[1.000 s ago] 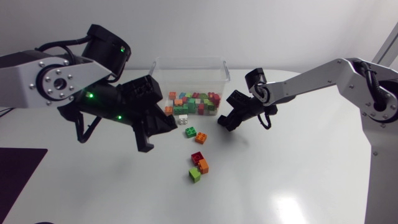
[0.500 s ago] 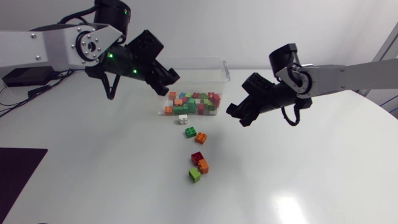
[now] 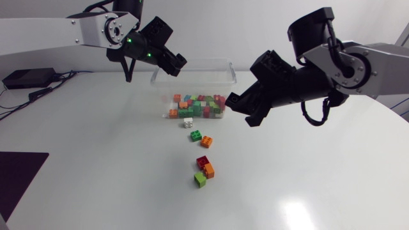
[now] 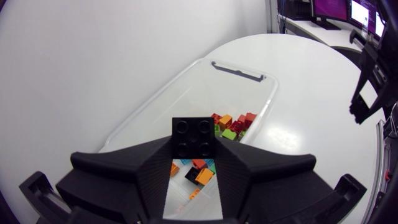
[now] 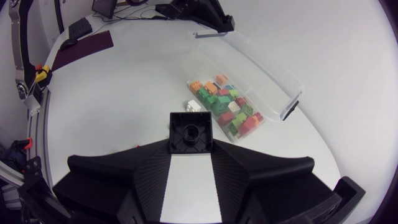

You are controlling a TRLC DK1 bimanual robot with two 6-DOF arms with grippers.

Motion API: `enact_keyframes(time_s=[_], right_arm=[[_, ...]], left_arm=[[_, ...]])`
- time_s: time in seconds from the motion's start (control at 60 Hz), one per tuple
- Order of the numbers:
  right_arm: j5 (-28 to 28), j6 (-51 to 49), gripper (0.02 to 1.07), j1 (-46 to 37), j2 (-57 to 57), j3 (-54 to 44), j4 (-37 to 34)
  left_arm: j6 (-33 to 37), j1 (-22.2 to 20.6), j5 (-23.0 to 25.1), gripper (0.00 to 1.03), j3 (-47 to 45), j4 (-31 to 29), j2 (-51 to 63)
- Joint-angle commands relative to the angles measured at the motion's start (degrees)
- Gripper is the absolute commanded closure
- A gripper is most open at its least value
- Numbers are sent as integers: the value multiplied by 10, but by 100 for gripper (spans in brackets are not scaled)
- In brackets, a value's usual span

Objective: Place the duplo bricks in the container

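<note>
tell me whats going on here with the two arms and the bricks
Two robot arms are putting duplo bricks into a clear container that is already part full. The left gripper holds a black brick above the container. The right gripper holds a second black brick above the table beside it. A few loose bricks lie in front.

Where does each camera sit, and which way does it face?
Head view: fixed above the table, looking down on the container, loose bricks, left gripper and right gripper.
Left wrist view: on the left arm's last link, looking down into the container; left gripper shut on a black brick.
Right wrist view: on the right arm's last link, looking across the table at the container; right gripper shut on a second black brick.
All three share the container.
</note>
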Motion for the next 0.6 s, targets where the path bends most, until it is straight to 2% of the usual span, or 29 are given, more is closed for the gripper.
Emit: enact_keyframes(time_s=[0.0, 0.133, 0.2, 0.267, 0.333, 0.583], right_arm=[[5, 21, 70, 7, -16, -2, -13], [10, 35, 70, 13, -27, 13, -18], [16, 40, 70, 19, -29, 21, -20], [17, 48, 70, 20, -30, 32, -21], [19, 56, 70, 20, -29, 43, -20], [38, 82, 70, 26, 11, 110, -13]], left_arm=[[-18, 14, 2, 87, 35, -3, 31], [-25, 26, -6, 85, 77, -4, 67], [-28, 30, -14, 76, 97, -12, 84], [-30, 33, -16, 37, 108, -17, 91], [-30, 33, -19, 5, 102, -20, 91], [-15, 31, -18, 4, 7, -26, 33]])
